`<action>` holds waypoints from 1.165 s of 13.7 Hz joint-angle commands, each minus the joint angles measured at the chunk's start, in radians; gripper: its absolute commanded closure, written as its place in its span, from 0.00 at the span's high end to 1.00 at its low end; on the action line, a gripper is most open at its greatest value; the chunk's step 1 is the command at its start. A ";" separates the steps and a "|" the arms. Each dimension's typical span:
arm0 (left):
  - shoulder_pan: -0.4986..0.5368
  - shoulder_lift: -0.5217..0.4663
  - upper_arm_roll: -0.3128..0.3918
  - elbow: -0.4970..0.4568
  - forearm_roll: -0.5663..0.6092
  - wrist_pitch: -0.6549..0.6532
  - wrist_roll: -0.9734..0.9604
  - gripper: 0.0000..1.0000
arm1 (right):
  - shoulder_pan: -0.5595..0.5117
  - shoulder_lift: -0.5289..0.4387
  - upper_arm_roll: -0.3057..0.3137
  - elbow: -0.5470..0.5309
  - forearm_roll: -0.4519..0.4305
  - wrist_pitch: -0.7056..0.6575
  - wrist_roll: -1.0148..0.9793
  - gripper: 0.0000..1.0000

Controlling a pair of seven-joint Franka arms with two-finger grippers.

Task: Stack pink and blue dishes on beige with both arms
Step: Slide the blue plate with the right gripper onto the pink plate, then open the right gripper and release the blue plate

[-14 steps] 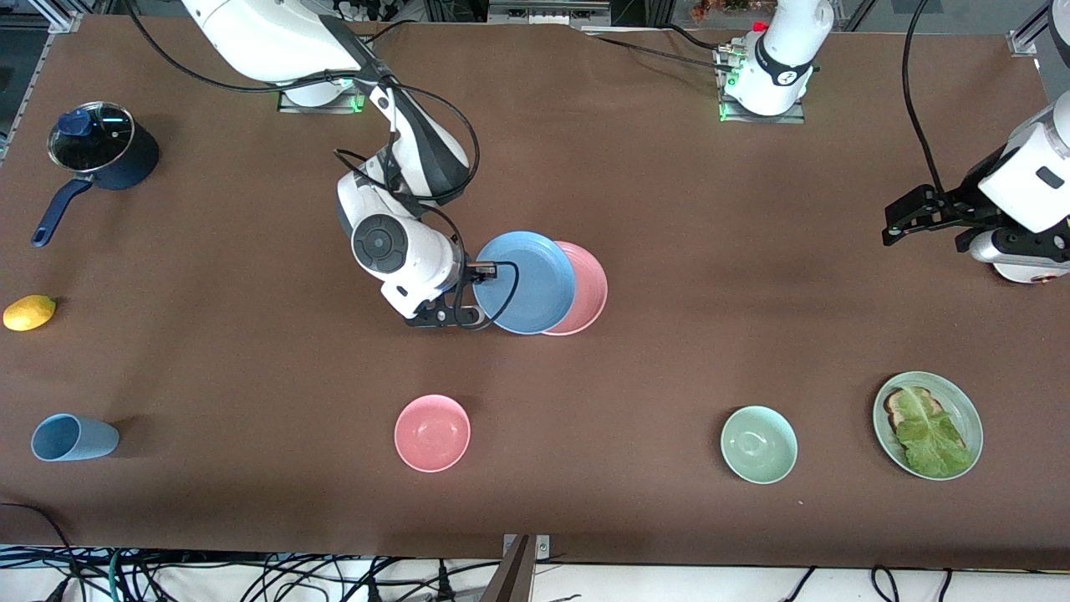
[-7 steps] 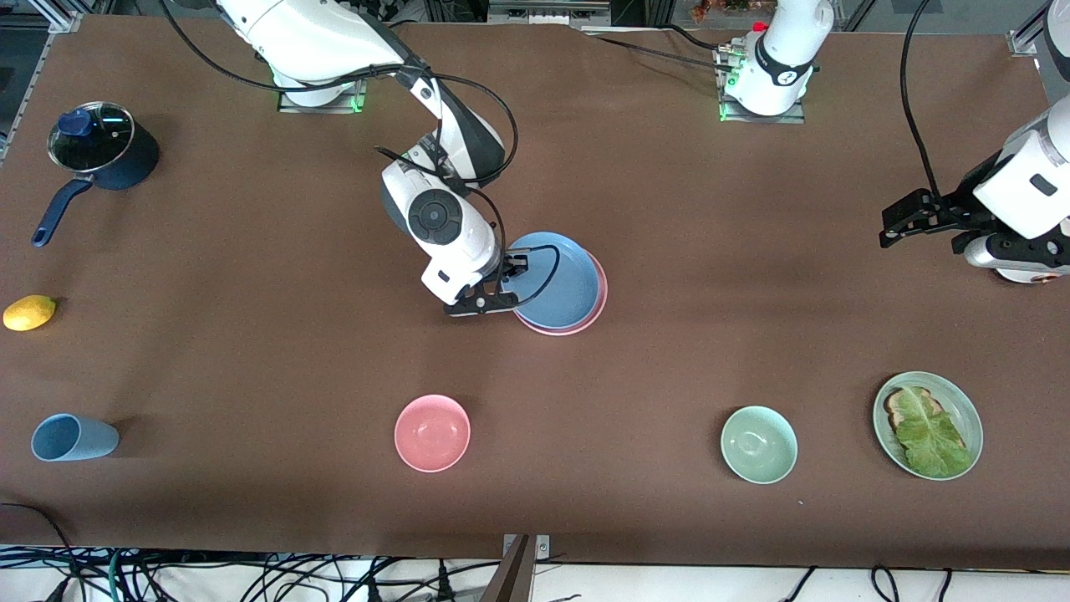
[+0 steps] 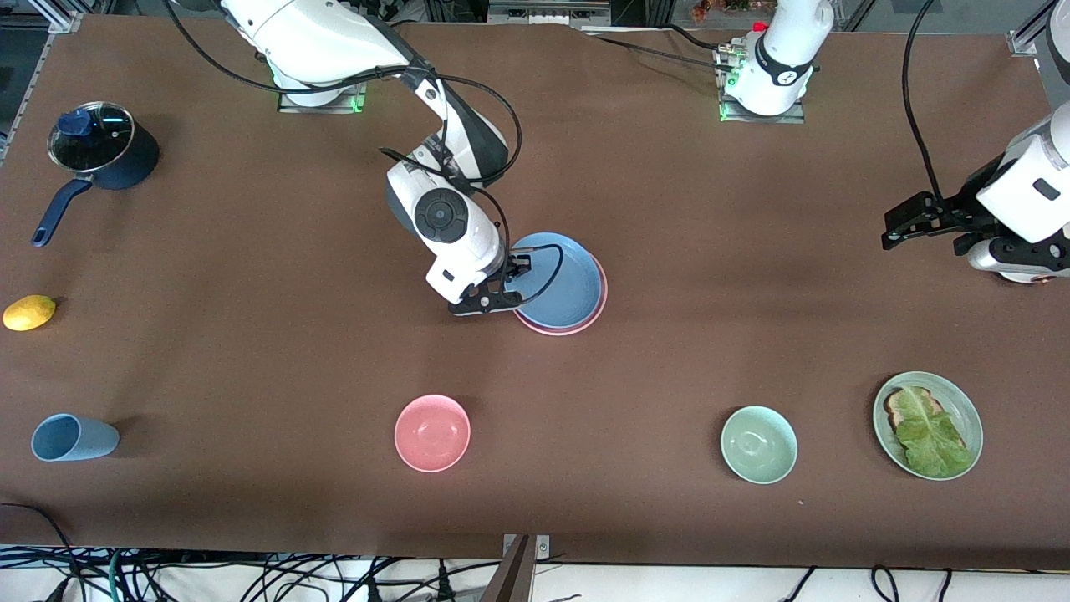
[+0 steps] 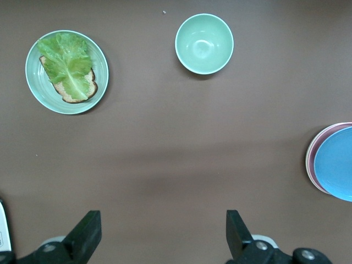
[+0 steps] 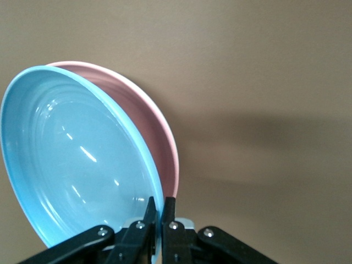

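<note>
At the right arm's end of the table, the front view shows a dark saucepan with a glass lid (image 3: 102, 150), a lemon (image 3: 29, 312) and a light blue cup (image 3: 71, 437) on its side; neither wrist view takes these in. A pink bowl (image 3: 432, 432) sits nearer to the front camera than the stack at mid-table.

The right gripper (image 3: 495, 294) is at the rim of the blue plate (image 3: 560, 280), on the side toward the right arm's end. In the front view its fingers are hard to make out against the arm's wrist. The right wrist view settles it: the two fingers are pressed onto the blue plate's (image 5: 77, 159) rim, pinching it, and the plate tilts above the pink plate (image 5: 154, 137). From the front the pink plate (image 3: 598, 311) shows only as a thin crescent under the blue one. No beige plate can be made out in any view; what lies beneath the pink plate is hidden.

Toward the left arm's end, a pale green bowl (image 3: 758, 444) and a green plate carrying bread and lettuce (image 3: 965, 411) sit near the front edge. The left wrist view shows the bowl (image 4: 204, 43) and the plate (image 4: 33, 82) well apart, with the stack cut off at its edge as the blue plate (image 4: 336, 165) over a pink rim (image 4: 311, 165).

The left gripper (image 3: 907, 224) waits in the air over bare table at the left arm's end. The front view shows it side-on; the left wrist view shows its fingers (image 4: 85, 234) spread wide with nothing between them.
</note>
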 commanded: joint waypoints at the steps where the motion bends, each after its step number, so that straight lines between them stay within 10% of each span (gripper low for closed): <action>1: 0.004 -0.006 0.000 -0.001 -0.010 0.001 0.000 1.00 | 0.015 -0.001 -0.003 -0.001 -0.021 0.022 0.021 0.00; 12: 0.004 -0.006 -0.002 0.002 -0.011 0.001 0.000 1.00 | 0.014 0.018 -0.003 -0.004 -0.028 0.058 0.019 0.00; 13: 0.004 -0.006 -0.002 0.000 -0.011 0.001 0.000 1.00 | 0.012 0.018 -0.003 -0.004 -0.028 0.058 0.019 0.21; 14: 0.004 -0.006 -0.002 0.000 -0.011 0.001 0.000 1.00 | 0.012 0.018 -0.003 -0.002 -0.027 0.059 0.021 0.73; 15: 0.004 -0.006 -0.002 0.002 -0.011 0.001 0.000 1.00 | 0.012 0.018 -0.003 -0.002 -0.027 0.058 0.019 0.99; 16: 0.004 -0.006 -0.002 0.000 -0.011 0.001 0.000 1.00 | 0.009 0.016 -0.004 -0.002 -0.028 0.055 0.016 0.99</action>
